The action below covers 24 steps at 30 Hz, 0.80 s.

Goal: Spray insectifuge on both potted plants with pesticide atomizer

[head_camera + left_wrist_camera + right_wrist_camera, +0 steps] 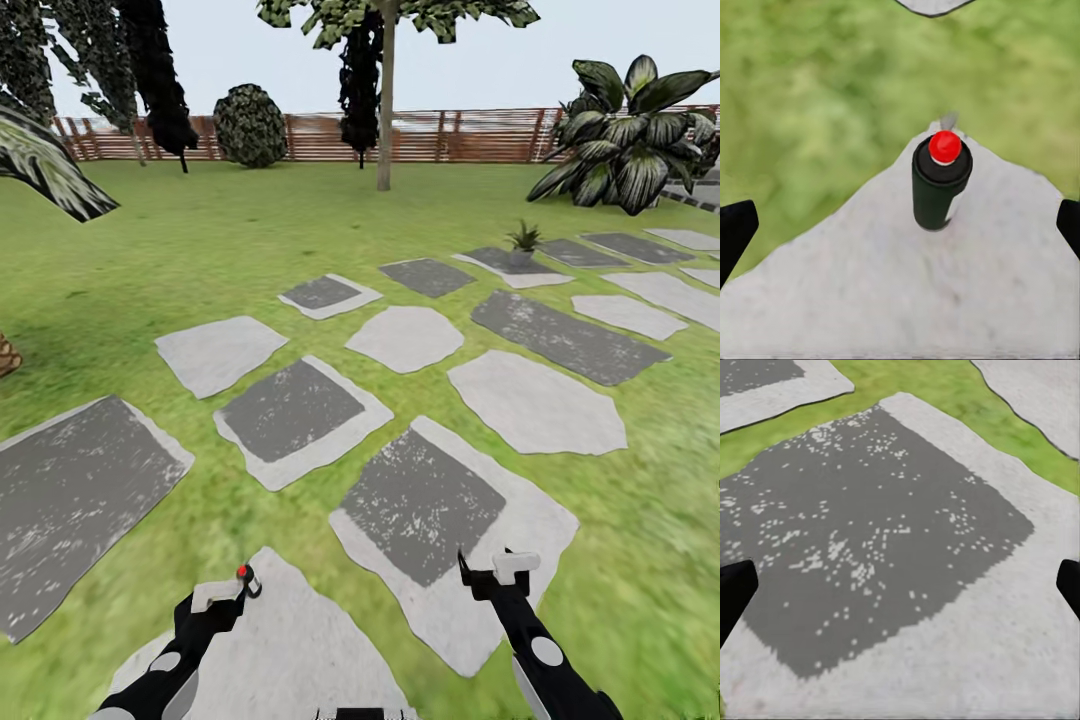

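Left hand (900, 225) spread wide, empty | pesticide atomizer (940, 184) upright between fingers, untouched

Dark-bodied pesticide atomizer (940, 184) with red top; speckled grey stepping slabs (420, 505) on green lawn (200, 260).

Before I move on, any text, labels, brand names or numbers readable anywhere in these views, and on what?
None readable.
Pesticide atomizer: a pale patch shows on the dark body's side, too blurred to tell whether it carries print; the red nozzle dot on top is blank.
Stepping slabs: only white speckles, no marks.
Slat fence, left pincer and right pincer: no lettering visible.
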Tool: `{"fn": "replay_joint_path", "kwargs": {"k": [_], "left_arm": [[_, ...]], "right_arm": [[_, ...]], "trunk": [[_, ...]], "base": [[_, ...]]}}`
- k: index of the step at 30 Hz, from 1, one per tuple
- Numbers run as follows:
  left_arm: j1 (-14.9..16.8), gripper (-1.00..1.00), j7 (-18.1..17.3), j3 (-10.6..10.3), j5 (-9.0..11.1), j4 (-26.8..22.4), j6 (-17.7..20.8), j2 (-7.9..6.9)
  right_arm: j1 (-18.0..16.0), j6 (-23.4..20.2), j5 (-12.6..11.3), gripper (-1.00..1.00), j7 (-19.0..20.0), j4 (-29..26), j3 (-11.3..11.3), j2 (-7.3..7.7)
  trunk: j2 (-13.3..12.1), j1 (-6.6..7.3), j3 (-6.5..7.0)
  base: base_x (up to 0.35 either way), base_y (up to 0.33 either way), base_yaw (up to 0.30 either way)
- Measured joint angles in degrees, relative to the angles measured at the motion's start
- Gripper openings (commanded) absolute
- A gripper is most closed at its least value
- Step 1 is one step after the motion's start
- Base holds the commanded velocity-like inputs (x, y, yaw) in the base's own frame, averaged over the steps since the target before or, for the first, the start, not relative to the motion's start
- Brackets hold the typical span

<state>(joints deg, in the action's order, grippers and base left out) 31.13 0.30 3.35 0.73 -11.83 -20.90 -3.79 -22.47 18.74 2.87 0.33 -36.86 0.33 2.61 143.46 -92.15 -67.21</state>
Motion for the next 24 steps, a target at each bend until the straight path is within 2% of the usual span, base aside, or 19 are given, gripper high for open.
{"fn": "replay_joint_path", "kwargs": {"k": [18,24], "left_arm": [[-1.10,1.00,0.00,0.00,0.00,0.18,-0.07,0.00],[-1.10,1.00,0.00,0.00,0.00,0.17,-0.04,0.00]], "right_arm": [[0.00,0.00,0.00,1.00,0.01,0.00,0.00,0.00],[0.00,0.00,0.00,1.00,0.01,0.00,0.00,0.00]], "trunk": [[0.24,-0.46,-5.61],[0.33,-0.62,-7.05]], "base": [[0.000,0.000,0.000],[0.000,0.000,-0.034]]}}
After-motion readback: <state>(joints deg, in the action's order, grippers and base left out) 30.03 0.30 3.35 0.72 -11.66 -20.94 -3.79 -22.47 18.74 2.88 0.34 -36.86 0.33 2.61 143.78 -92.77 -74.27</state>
